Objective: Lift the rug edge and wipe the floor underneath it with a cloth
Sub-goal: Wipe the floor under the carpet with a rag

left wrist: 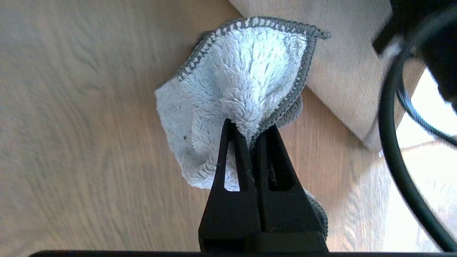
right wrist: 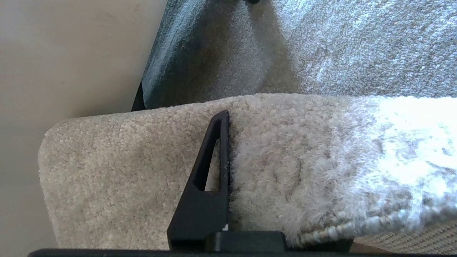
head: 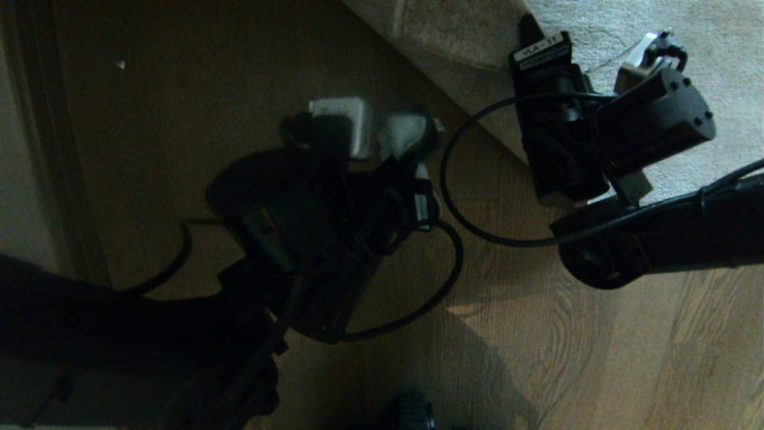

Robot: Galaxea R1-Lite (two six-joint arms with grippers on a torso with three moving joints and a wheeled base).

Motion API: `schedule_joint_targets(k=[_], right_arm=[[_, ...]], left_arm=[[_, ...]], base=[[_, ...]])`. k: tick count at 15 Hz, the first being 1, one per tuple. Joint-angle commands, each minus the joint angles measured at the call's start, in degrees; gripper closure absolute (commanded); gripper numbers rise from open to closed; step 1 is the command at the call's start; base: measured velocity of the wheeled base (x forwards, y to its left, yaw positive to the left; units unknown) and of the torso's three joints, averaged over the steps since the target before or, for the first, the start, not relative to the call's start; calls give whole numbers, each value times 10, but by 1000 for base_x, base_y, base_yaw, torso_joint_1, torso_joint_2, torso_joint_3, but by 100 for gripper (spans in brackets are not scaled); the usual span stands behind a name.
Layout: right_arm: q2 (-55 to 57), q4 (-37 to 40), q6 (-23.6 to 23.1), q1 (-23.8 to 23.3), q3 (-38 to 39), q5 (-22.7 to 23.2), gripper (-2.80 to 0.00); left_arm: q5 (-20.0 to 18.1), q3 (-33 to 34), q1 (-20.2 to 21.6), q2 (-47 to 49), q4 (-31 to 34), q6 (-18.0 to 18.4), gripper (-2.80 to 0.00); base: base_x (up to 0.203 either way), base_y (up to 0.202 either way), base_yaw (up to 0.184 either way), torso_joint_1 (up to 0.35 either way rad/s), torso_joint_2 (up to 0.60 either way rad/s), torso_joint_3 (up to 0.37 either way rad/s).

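My left gripper (left wrist: 250, 125) is shut on the cloth (left wrist: 242, 71), a small fluffy pale grey piece with a darker stitched hem. The cloth (head: 399, 134) hangs bunched over the brown wood floor (left wrist: 71, 142), close beside the rug edge (left wrist: 350, 71). My right gripper (right wrist: 228, 117) is shut on the rug edge (right wrist: 142, 160): one black finger lies on the plush pile, and the other is hidden under the fold. The pinched border stands raised above the rest of the rug. In the head view the right gripper (head: 528, 33) sits on the rug's border (head: 477, 119), right of the left arm.
Black cables (head: 453, 197) loop between the two arms over the floor (head: 537, 334). A dark skirting and pale wall (head: 36, 179) run along the left side. A small white speck (head: 120, 63) lies on the planks far left. A dark object (head: 412, 412) shows at the bottom.
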Motion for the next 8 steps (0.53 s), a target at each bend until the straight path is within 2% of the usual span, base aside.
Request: schedule_joint_targets(k=[1,3,6,8], right_arm=[[2,-27,2,0,0,-1,0],[6,-27,2,0,-1,-1,0],[6,-27,2,0,-1,-1,0],[5,-27,2,0,-1,-2,0]], left_arm=[[2,-3,-3,28,-25,1,0],[2,-10,5,52,-73,9,0],[1,-13,31,59,-79,13,0],[-1,-27,69,60,-79,14,0]], base=[[0,0,0,0,0,0],[0,0,0,0,0,0],[0,0,0,0,0,0],[0,0,0,0,0,0]])
